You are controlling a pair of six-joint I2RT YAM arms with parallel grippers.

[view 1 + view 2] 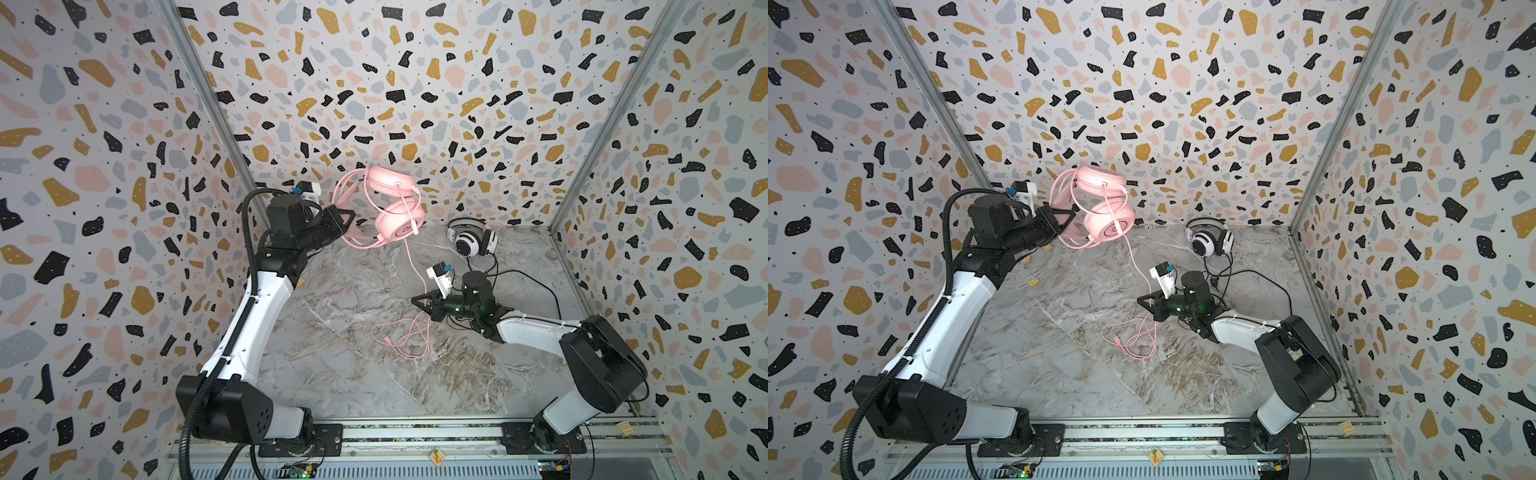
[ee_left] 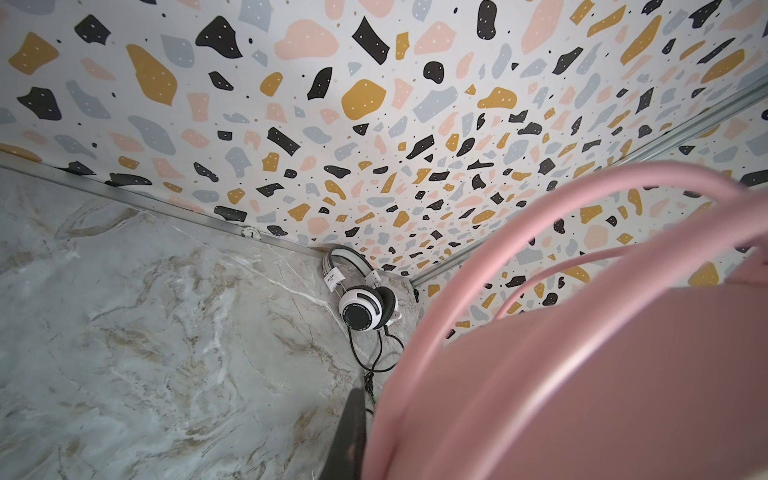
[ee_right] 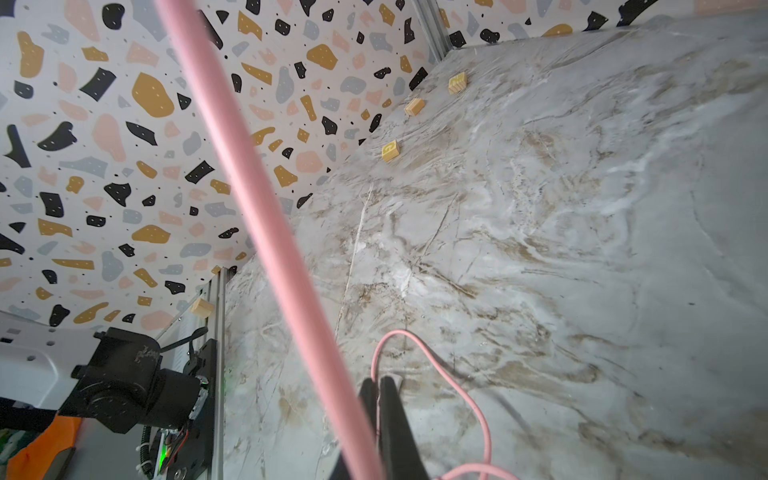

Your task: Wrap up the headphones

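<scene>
Loose loops of the pink cable (image 3: 243,166) lie on the marble table (image 1: 332,374) nearest me, and my right gripper (image 1: 417,300) is pinched tight on that cable just above them. Three wooden blocks (image 3: 390,150) sit by the left wall. My left gripper (image 1: 348,216) clamps the pink headset (image 1: 399,222) by its headband, aloft. Of two headsets, the white-and-black headset (image 1: 471,241) lies farthest, in the right corner.

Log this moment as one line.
left hand: shut on pink headset, lifted | right hand: shut on pink cable | white-and-black headset: on table, untouched
</scene>
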